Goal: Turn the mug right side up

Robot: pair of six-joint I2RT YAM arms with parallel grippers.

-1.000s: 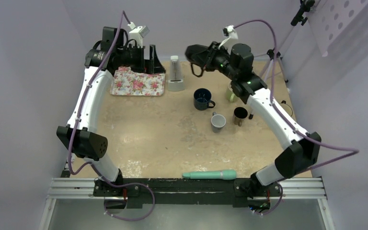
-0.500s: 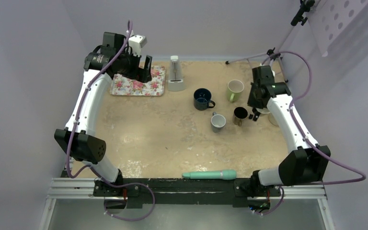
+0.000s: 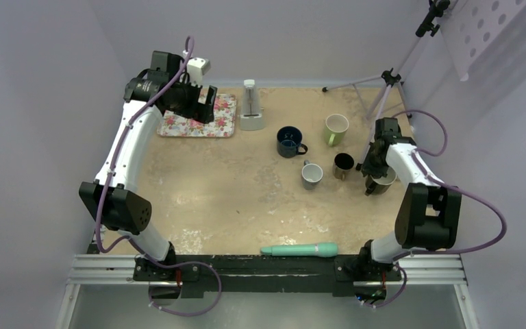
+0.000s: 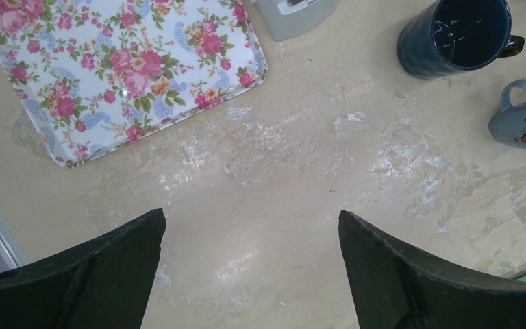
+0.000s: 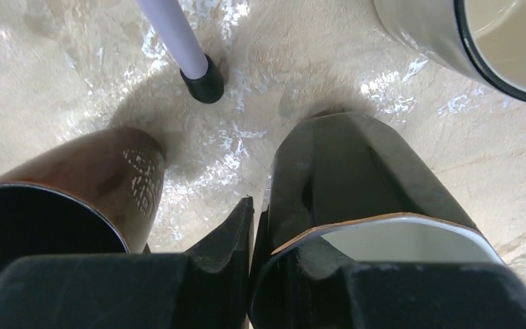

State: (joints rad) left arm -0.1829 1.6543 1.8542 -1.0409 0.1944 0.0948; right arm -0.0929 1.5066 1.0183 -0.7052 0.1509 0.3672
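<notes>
A black faceted mug (image 5: 356, 171) with a white inside stands on the table at the right, its opening facing up toward the right wrist camera. My right gripper (image 5: 274, 229) is shut on its rim, one finger outside the wall and one inside. From above, the right gripper (image 3: 375, 179) is low over this mug (image 3: 384, 183), just right of a brown mug (image 3: 343, 163). My left gripper (image 4: 250, 219) is open and empty, held above the table near the floral tray (image 4: 109, 75); it also shows in the top view (image 3: 204, 104).
Upright mugs stand nearby: a navy one (image 3: 289, 141), a grey one (image 3: 311, 175) and a green one (image 3: 335, 129). A cream mug (image 5: 493, 41) and a tripod foot (image 5: 205, 83) are close to my right gripper. A white holder (image 3: 250, 110) stands at the back, and a teal tool (image 3: 300, 250) lies at the front edge.
My right arm swung from high at the back centre over to the right and came down beside the brown mug, setting down the black mug it was carrying. The left arm shifted slightly.
</notes>
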